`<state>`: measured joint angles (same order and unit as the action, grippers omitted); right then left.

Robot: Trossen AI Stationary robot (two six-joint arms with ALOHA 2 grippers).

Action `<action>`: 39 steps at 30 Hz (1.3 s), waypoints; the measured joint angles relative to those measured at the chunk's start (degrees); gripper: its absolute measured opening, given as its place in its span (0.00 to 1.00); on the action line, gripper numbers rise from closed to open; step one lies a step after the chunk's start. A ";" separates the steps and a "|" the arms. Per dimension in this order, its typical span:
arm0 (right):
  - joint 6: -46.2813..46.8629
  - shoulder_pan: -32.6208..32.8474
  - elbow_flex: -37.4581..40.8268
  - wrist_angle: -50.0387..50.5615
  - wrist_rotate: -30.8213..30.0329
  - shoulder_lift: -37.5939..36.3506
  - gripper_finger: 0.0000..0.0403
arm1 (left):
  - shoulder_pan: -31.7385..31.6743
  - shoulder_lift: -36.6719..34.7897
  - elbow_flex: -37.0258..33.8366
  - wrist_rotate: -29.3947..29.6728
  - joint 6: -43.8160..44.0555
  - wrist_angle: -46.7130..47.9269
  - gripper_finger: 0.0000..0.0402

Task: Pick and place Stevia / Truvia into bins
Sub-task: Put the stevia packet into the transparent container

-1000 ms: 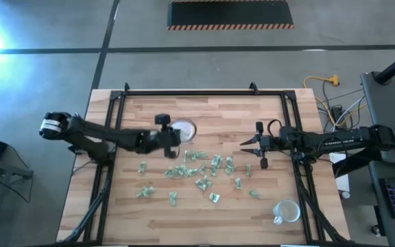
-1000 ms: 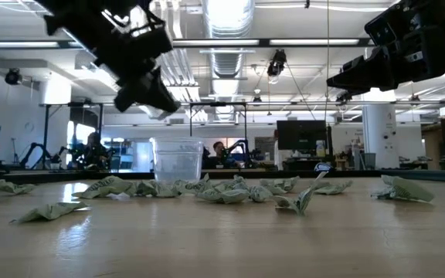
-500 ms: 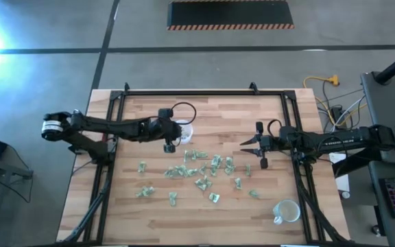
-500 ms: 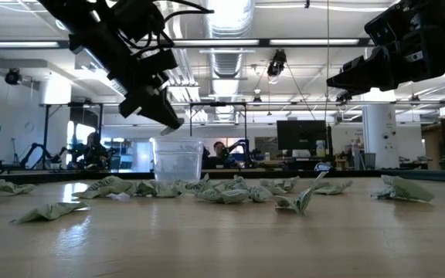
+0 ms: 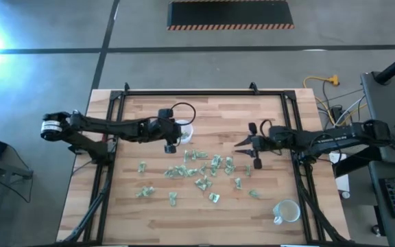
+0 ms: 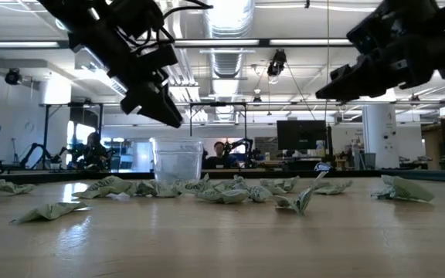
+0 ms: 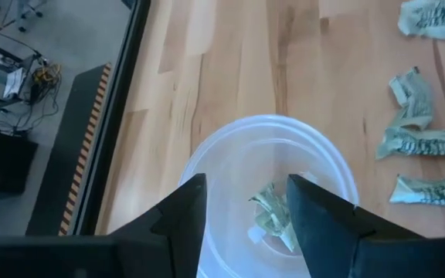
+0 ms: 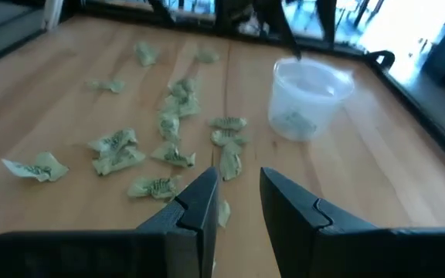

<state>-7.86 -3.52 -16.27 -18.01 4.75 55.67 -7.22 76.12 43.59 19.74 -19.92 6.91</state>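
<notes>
Many pale green and white Stevia / Truvia sachets (image 5: 201, 168) lie crumpled and scattered on the middle of the wooden table. A translucent round bin (image 7: 269, 154) stands upright on its base to the far left of the heap, with one sachet (image 7: 273, 216) lying inside. My left gripper (image 7: 246, 185) hangs open above this bin's near rim, with nothing between its fingers. My right gripper (image 8: 238, 181) hovers open above the right edge of the heap, pointing toward the table's left and slightly down, and it holds nothing.
A mug stands near the table's front right corner. A black frame (image 5: 184, 92) runs along the table's far and side edges. Bare wood lies along the near edge and around the far right.
My left gripper has sunk slightly over the bin, rolling a little as it went. In the last half second my right gripper has moved toward the table's left, up to the heap of sachets.
</notes>
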 joint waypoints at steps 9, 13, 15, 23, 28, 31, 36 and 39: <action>-1.16 3.07 -14.86 12.44 -2.17 22.46 0.21 | 1.52 -0.73 -1.14 -0.02 0.54 0.06 0.41; -1.57 3.15 -20.23 15.96 -2.20 30.28 0.21 | 1.71 -1.80 -2.01 -0.02 1.18 0.17 0.41; -1.64 3.13 -22.37 18.16 -2.20 33.26 0.21 | 1.72 -2.71 -2.12 -0.03 1.72 0.82 0.41; -1.80 3.13 -26.87 21.54 -2.38 39.86 0.21 | 2.53 -5.34 -2.93 -0.02 3.28 1.67 0.41; -0.88 3.13 -26.93 22.26 -2.36 40.86 0.21 | 3.72 -5.90 -2.99 -0.01 3.28 1.78 0.41; -0.68 3.13 -26.89 22.59 -2.35 41.21 0.21 | 4.39 -6.12 -2.99 -0.03 3.28 1.72 0.41; -1.41 3.13 -26.89 22.63 -2.34 41.18 0.18 | 5.31 -6.62 -2.99 -0.01 3.26 1.77 0.41; -2.76 3.16 -26.89 22.63 -2.32 40.86 0.10 | 5.83 -7.16 -2.99 -0.01 3.26 1.69 0.41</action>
<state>-10.62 -0.36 -43.16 4.62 2.42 96.53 -1.39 68.95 40.60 19.73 -16.67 8.60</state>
